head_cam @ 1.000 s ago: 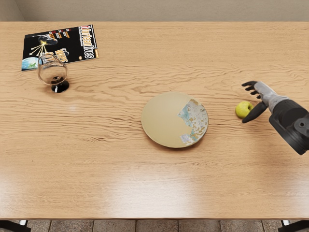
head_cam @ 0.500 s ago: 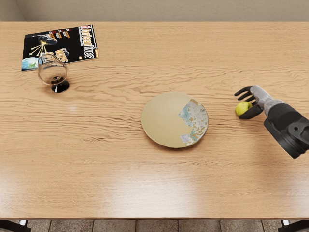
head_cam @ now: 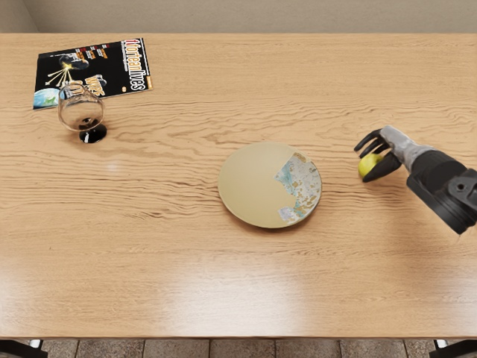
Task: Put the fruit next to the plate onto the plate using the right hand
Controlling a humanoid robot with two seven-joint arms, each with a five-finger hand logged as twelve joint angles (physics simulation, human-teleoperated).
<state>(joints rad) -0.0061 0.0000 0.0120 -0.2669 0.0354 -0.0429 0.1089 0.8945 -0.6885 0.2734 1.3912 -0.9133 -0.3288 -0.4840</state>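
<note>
Fruit (head_cam: 367, 165), small, round and yellow-green, sat on the right side of the desk (head_cam: 223, 283), to the right of the plate (head_cam: 250, 179) and clearly apart from its rim, with bare wood between the two. It was not on the plate. The right hand (head_cam: 380, 151) was closed around it: the dark fingers (head_cam: 364, 140) curled over its top and far side, and the thumb (head_cam: 384, 168) pressed in along its near, lower side, so only the left part of the fruit showed. Whether the fruit rested on the wood or hung just clear of it could not be told from this view.

Behind the hand, the grey wrist ran into a thick black forearm (head_cam: 446, 190), which came in from the right edge and slanted up and to the left toward the fruit.

The plate lay flat near the middle of the desk, round and pale tan, with a patterned, bluish patch covering its right part. Nothing lay on it.

Well away, at the far left corner, a wine glass (head_cam: 81, 112) stood upright on a dark foot. Just behind it a magazine (head_cam: 92, 71) with a black cover lay flat and a little askew, its near edge partly hidden by the bowl of the glass.
</note>
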